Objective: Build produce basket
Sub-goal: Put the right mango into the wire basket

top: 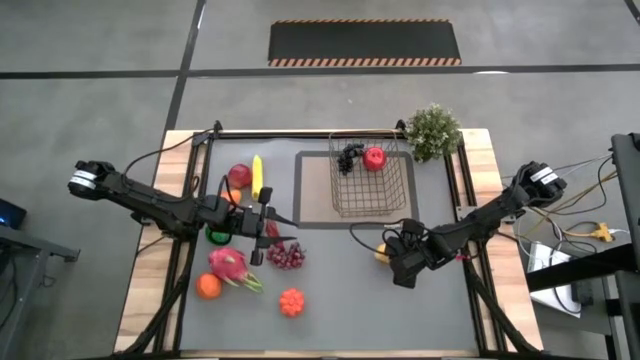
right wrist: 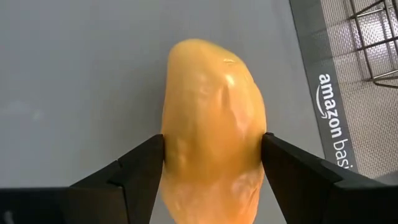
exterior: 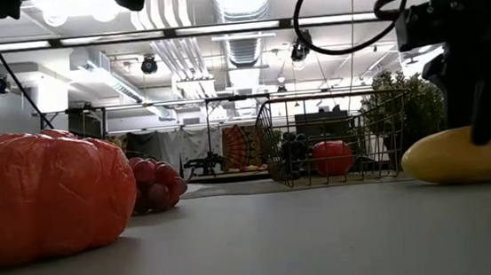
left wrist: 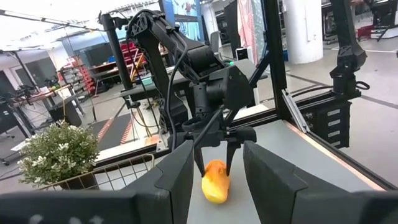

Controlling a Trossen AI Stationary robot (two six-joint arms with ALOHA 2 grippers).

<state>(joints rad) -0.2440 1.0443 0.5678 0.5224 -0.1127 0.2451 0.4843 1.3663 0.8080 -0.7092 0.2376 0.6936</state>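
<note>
The wire basket (top: 368, 180) stands on a grey-brown mat (top: 315, 195) and holds dark grapes (top: 348, 157) and a red apple (top: 375, 158). A yellow mango (right wrist: 214, 93) lies on its side on the grey table cover, in front of the basket. My right gripper (right wrist: 214, 146) points steeply down over it, open, one finger beside each long side. My left gripper (left wrist: 217, 180) hangs level and open above the produce at the left, with nothing between its fingers. My right gripper's fingers (right wrist: 146, 162) come from above, slanting, and lie across the mango at its two long sides (right wrist: 171, 146). They touch it. The mango lies flat on the table cover (left wrist: 216, 180).
At the left lie a red apple (top: 240, 175), a banana (top: 257, 175), a green fruit (top: 218, 236), a dragon fruit (top: 228, 265), an orange (top: 208, 286), red grapes (top: 285, 256) and an orange-red fruit (top: 291, 301). A potted plant (top: 433, 130) stands behind the basket's right corner.
</note>
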